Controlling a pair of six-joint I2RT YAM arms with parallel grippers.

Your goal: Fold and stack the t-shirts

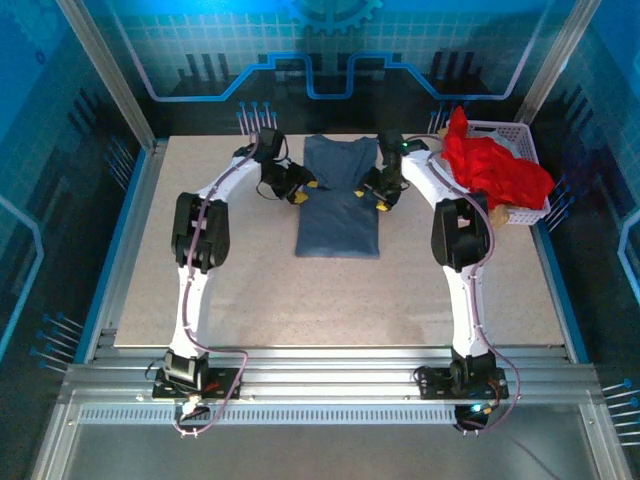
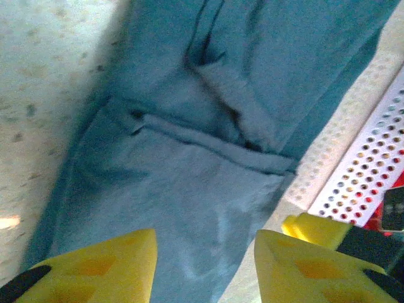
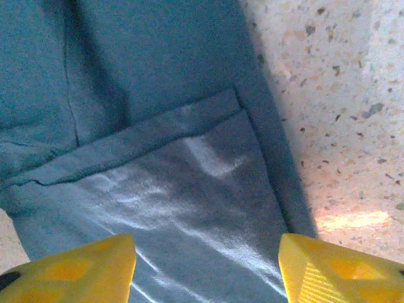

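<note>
The slate-blue t-shirt (image 1: 340, 205) lies flat at the back middle of the table, its sleeves folded in so it forms a narrow rectangle. My left gripper (image 1: 303, 187) hovers at its left edge and my right gripper (image 1: 378, 195) at its right edge, both near the sleeve folds. The left wrist view has the blue cloth (image 2: 189, 158) under open yellow fingers (image 2: 113, 262), with nothing between them. In the right wrist view the folded sleeve (image 3: 158, 164) lies below open fingers (image 3: 328, 265), likewise holding nothing. The red t-shirt (image 1: 495, 165) is bunched in the basket.
A white lattice basket (image 1: 522, 135) stands at the back right, and its perforated wall (image 2: 372, 170) is close beyond the shirt. Speckled table surface (image 1: 330, 300) stretches in front of the shirt. Frame posts and blue walls enclose the table.
</note>
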